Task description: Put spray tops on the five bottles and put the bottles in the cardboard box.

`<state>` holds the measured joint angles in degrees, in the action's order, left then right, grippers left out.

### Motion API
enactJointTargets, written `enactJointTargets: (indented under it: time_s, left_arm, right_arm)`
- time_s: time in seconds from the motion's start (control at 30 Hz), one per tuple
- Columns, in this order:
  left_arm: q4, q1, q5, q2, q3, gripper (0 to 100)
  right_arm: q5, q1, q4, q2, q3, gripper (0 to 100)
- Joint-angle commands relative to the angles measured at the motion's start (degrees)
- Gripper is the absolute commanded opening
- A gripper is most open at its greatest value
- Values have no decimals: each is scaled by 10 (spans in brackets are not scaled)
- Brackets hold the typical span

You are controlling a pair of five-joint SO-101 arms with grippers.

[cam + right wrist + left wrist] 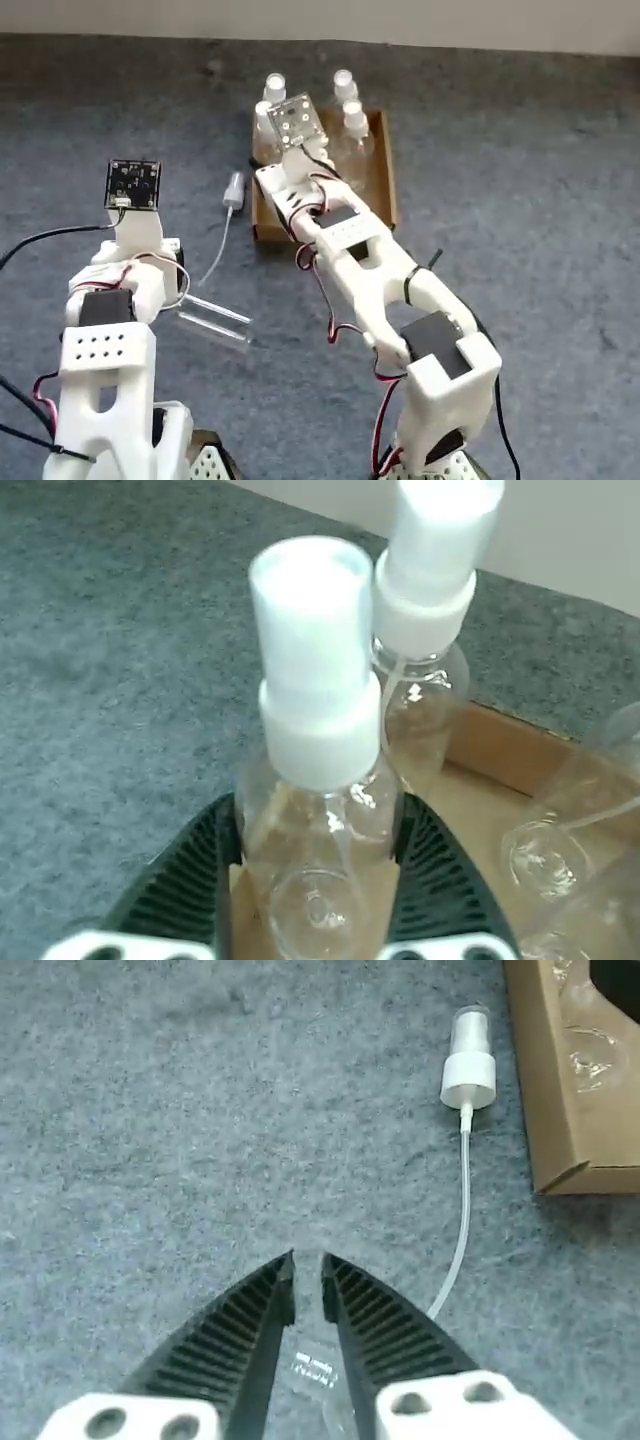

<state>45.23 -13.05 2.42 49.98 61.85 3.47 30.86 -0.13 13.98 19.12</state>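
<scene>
While the right hand (318,825) clamps a bottle (312,710), the left hand (308,1270) hangs shut, empty, over carpet (150,1110).

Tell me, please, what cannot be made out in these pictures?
High view: the right arm covers much of the cardboard box, so its bottles cannot be counted.
Left wrist view: the left gripper hides most of the lying bottle; the edge cuts the rest.
Right wrist view: the right gripper covers the lower sides of the held bottle; edges cut off neighbouring bottles.

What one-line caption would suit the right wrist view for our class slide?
Right gripper holds a spray-topped bottle at the cardboard box, beside another topped bottle.
</scene>
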Motion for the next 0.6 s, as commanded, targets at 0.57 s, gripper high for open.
enactJointTargets:
  time_s: [0.57]
  left_arm:
    - [-11,13,4,-3,-3,5]
  right_arm:
    - [3,-5,-11,-9,-35,99]
